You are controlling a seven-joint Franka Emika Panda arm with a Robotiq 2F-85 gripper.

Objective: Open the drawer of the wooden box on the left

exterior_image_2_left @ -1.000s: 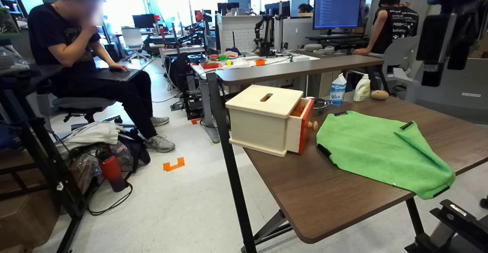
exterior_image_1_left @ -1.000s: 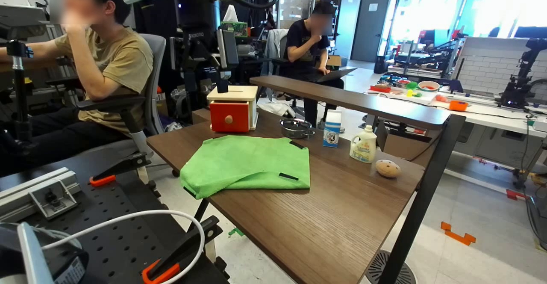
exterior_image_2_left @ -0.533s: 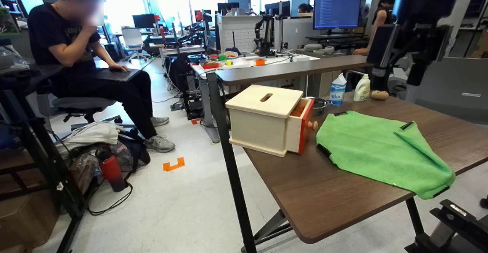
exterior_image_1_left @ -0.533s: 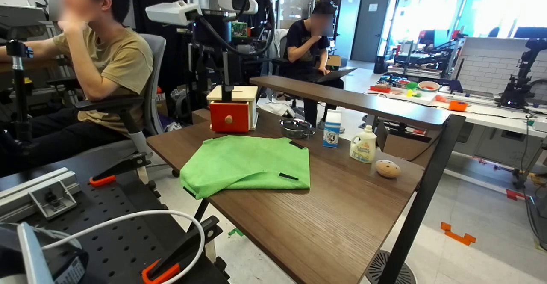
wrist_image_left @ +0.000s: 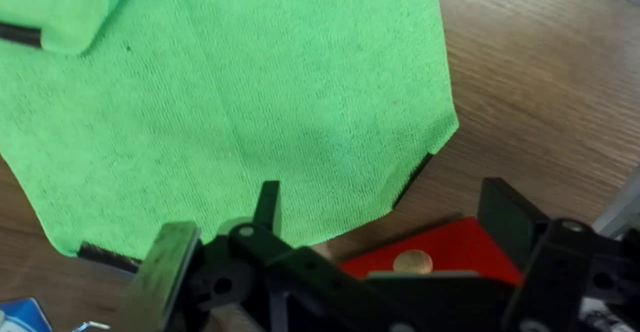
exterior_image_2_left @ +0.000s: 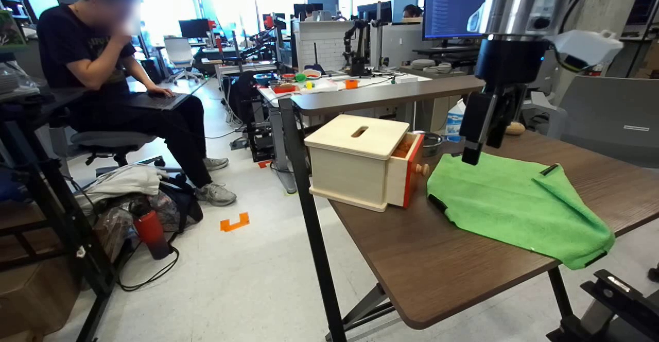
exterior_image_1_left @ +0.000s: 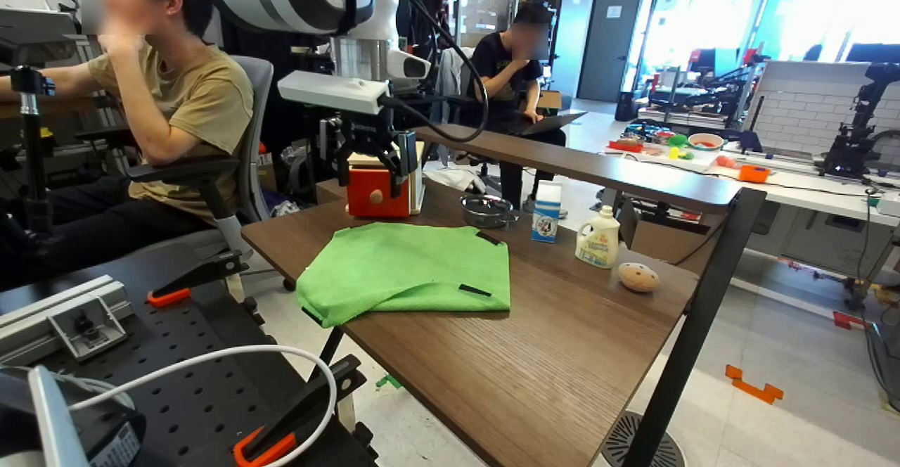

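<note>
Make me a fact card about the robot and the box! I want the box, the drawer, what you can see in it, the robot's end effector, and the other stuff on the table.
Wooden box: pale wood, standing on the brown table
Drawer: partly out, red front, round wooden knob
Inside the drawer: an orange-brown patch, can't tell what it is
End effector: open, in front of the box, apart from the knob
Green cloth: lying in front of the drawer
Also on the table: metal pot, blue-and-white carton, cream bottle, brown egg-shaped thing

Smooth wooden box point(exterior_image_2_left: 346, 173), rough matt cloth point(wrist_image_left: 280, 92)
</note>
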